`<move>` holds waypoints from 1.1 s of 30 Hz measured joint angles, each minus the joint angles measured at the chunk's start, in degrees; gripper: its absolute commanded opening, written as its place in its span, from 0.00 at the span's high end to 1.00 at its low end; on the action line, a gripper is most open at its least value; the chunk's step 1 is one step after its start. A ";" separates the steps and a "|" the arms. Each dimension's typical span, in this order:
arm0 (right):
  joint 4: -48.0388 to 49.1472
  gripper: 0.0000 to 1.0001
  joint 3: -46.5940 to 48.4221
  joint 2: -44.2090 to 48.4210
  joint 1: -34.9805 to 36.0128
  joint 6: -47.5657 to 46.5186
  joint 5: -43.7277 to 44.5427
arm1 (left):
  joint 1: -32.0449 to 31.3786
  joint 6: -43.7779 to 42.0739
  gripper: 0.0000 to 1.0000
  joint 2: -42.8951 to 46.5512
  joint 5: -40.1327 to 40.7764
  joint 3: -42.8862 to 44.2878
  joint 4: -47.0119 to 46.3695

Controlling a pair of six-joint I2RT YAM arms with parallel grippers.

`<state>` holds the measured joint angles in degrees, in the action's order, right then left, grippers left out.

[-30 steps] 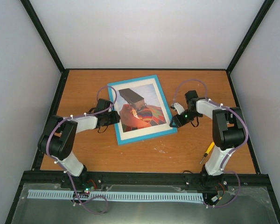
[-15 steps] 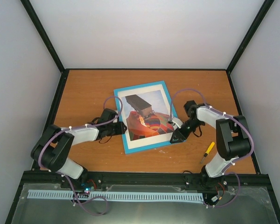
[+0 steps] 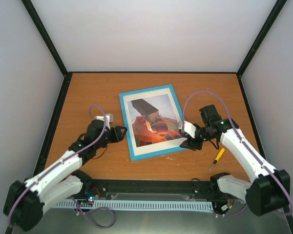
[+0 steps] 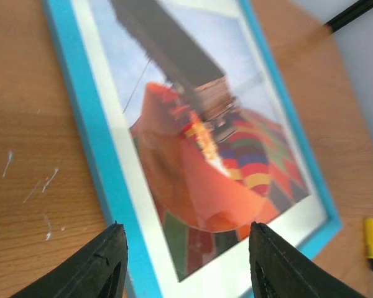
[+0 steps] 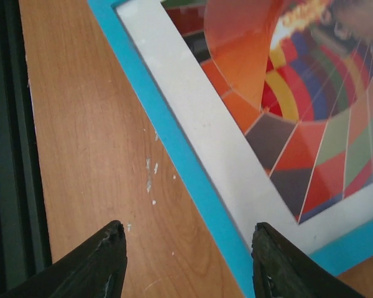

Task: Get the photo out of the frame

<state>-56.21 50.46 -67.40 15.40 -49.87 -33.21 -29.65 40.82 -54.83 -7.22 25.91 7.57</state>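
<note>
The job is barely begun: the photo [image 3: 151,122] lies face up inside the frame [image 3: 126,126] mid-tabletop [image 3: 88,92], with the left gripper [image 3: 122,133] beside its left edge and the right gripper [image 3: 186,143] at its near right corner, both half open and holding nothing.

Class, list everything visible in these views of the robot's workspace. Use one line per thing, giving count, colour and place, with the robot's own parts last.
frame: one, light blue, lying flat mid-table, slightly skewed.
photo: one, orange, red and multicoloured hot-air balloon with a white margin, inside the frame.
screwdriver: one, yellow handle, on the table right of the frame, towards the near edge.
table: one, brown wood grain, under everything.
walls: three, pale grey, around the table.
left end effector: one, black fingers, open, beside the frame's left edge.
right end effector: one, black fingers, open, at the frame's near right corner.
</note>
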 measured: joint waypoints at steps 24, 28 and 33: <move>25.38 0.62 -12.39 -11.47 12.20 -13.64 13.00 | -0.44 -23.96 0.42 4.33 7.30 16.04 15.23; 24.76 0.62 -12.26 -12.96 12.22 -15.15 12.26 | -0.44 -27.12 0.43 3.76 8.33 13.27 12.81; 23.04 0.63 -11.34 -14.62 12.31 -16.35 11.56 | -0.44 -29.11 0.43 2.93 9.14 11.37 9.60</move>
<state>-33.17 39.11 -82.02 27.70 -66.22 -21.65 -30.09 11.70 -51.90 1.91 37.28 17.17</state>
